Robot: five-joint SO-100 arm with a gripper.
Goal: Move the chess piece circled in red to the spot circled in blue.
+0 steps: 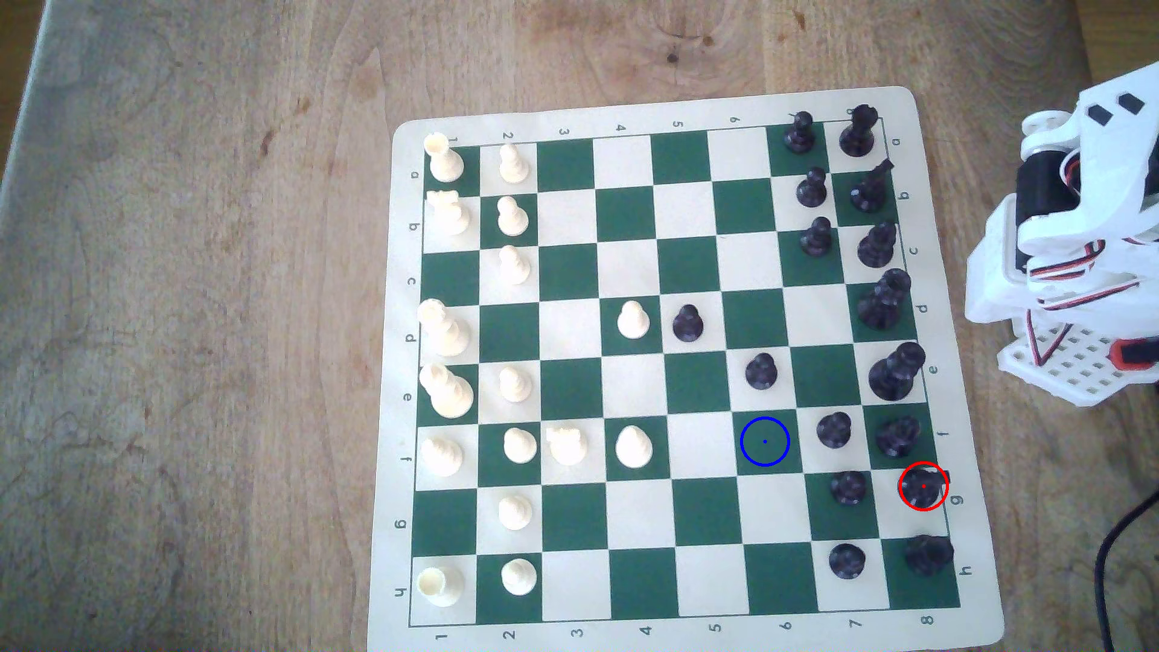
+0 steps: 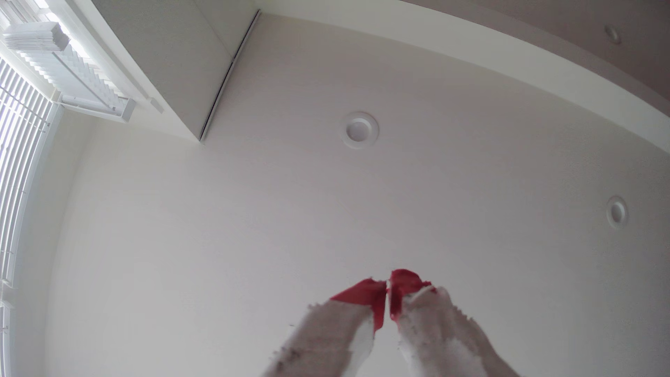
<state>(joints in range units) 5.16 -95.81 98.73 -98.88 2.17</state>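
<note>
Sitting on cream square inside red ring, near board corner at exterior view's lower right: chess piece (image 1: 922,488), lumpy black top. Blue-ringed spot (image 1: 764,441) on green square, bare, off to its left. White arm (image 1: 1066,251) folded beside board. Gripper (image 2: 388,290) points at ceiling (image 2: 326,217), red tips together, holding nothing.

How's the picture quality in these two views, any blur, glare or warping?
Exterior view: soft and slightly blurry, flat even light, black pieces like the ringed chess piece lose detail. Wrist view: fisheye bends the window blinds, which glare bright; the gripper is blurred up close.
</note>
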